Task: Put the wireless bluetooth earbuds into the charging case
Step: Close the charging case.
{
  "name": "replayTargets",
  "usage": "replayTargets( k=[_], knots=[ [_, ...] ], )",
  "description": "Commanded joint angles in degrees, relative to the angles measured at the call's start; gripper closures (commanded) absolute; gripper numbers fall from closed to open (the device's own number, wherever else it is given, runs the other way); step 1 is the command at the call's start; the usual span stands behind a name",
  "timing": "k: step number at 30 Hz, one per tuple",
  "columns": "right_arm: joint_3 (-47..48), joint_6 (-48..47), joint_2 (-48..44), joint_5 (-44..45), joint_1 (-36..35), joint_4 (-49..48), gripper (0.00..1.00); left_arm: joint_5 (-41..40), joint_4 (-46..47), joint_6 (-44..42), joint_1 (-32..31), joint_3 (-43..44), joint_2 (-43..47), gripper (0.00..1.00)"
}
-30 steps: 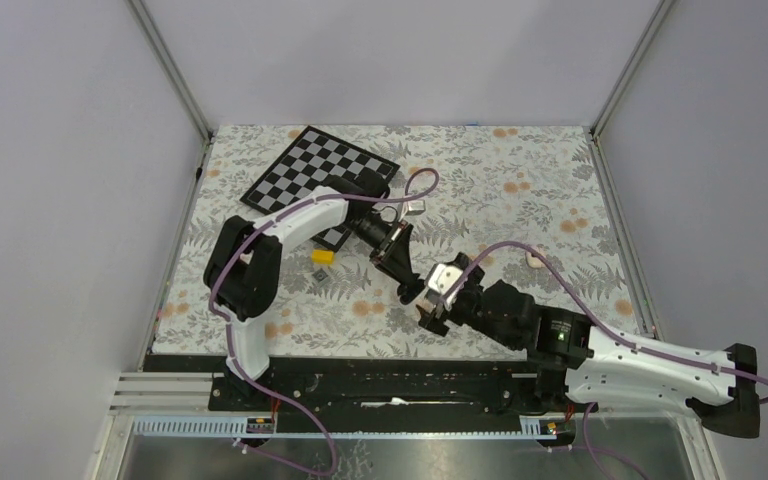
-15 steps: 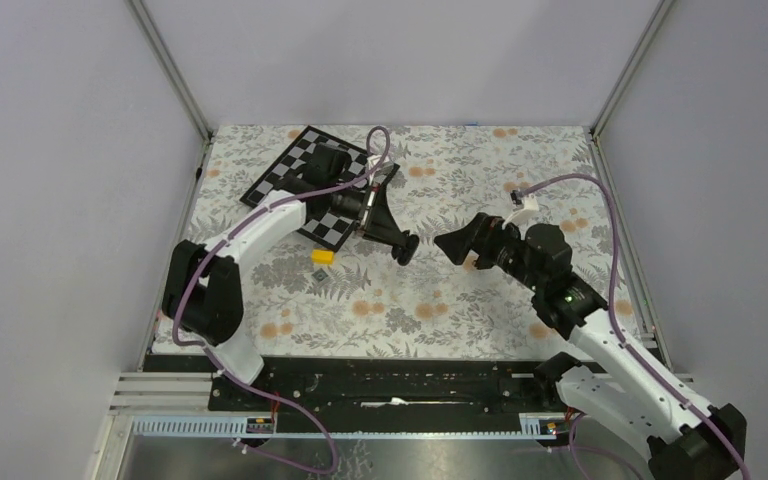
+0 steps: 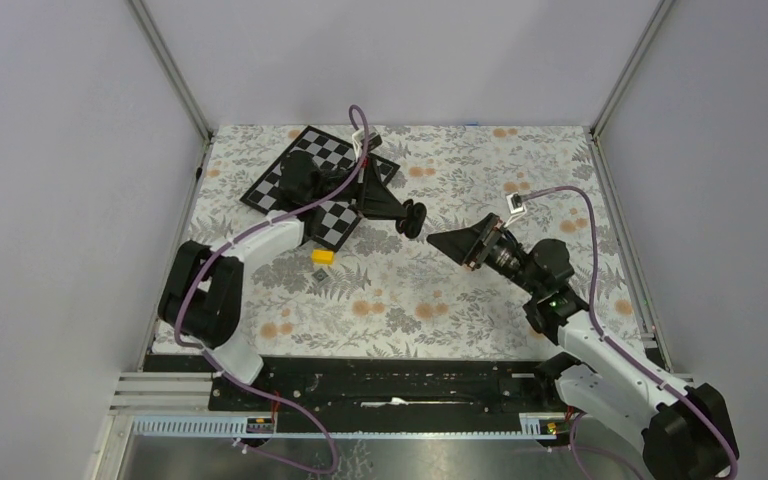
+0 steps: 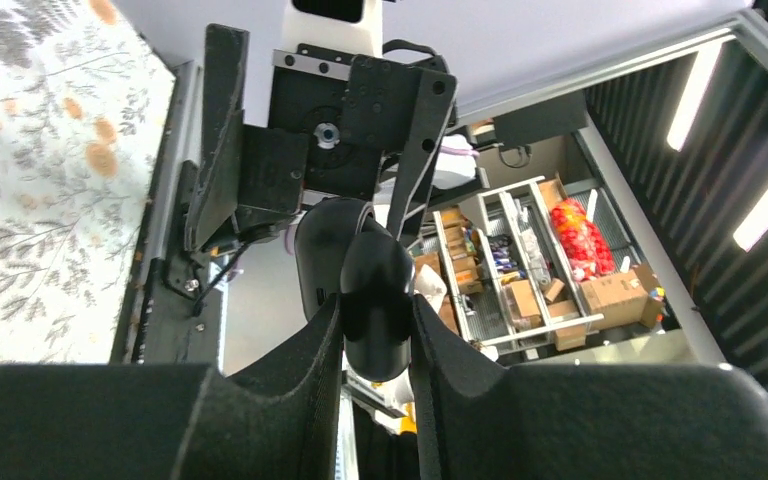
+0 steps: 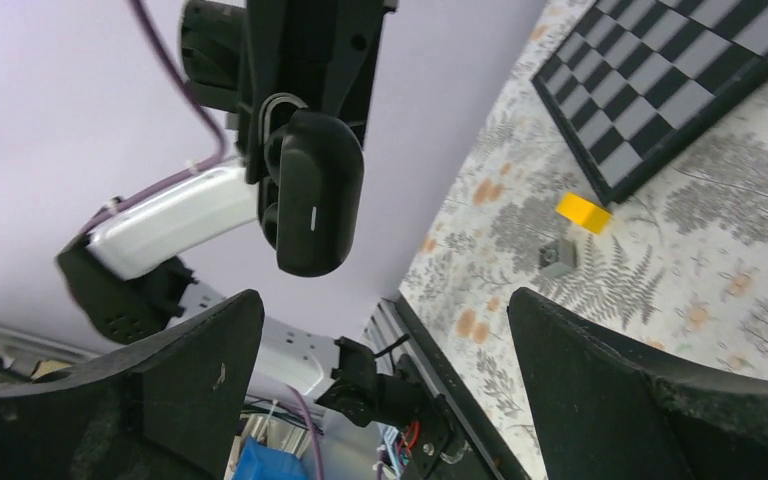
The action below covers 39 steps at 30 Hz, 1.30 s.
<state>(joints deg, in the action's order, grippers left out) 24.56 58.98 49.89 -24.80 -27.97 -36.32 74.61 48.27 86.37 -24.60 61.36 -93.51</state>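
A yellow block lies on the flowered desk. Beyond it the right claw gapes wide, holding nothing. It faces the black charging case, which is clamped in the left claw and raised beside the checkerboard. The earbuds are too small to make out.

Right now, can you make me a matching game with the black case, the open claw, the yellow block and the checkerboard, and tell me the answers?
1 charging case
2 right gripper
3 yellow block
4 checkerboard

A wide open, empty
B black and white squares
C pinched in the left gripper
D tiny, on the flowery table

Pairs: 1-C, 2-A, 3-D, 4-B
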Motion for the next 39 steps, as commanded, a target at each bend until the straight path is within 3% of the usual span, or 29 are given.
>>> replayTargets(
  k=[1,5,15,23,39],
  knots=[
    [0.1,2.2,-0.7,-3.9,0.3,-9.6,0.00,1.5,31.0,21.7,0.3,0.5,-2.9,1.00],
    [0.1,4.5,1.1,-4.9,0.3,-14.7,0.00,1.2,41.6,29.9,0.4,0.9,-5.3,1.00],
    [2.3,6.9,6.5,-6.6,0.2,-22.7,0.01,1.3,41.6,29.5,0.4,0.8,-4.9,1.00],
    [2.8,12.0,13.3,-8.0,-0.1,-37.2,0.15,1.5,41.5,29.6,0.4,0.7,-5.1,1.00],
    [4.2,12.9,12.9,-10.4,-1.3,-39.0,0.27,1.1,40.8,29.4,0.9,0.8,-6.3,1.00]
  ],
)
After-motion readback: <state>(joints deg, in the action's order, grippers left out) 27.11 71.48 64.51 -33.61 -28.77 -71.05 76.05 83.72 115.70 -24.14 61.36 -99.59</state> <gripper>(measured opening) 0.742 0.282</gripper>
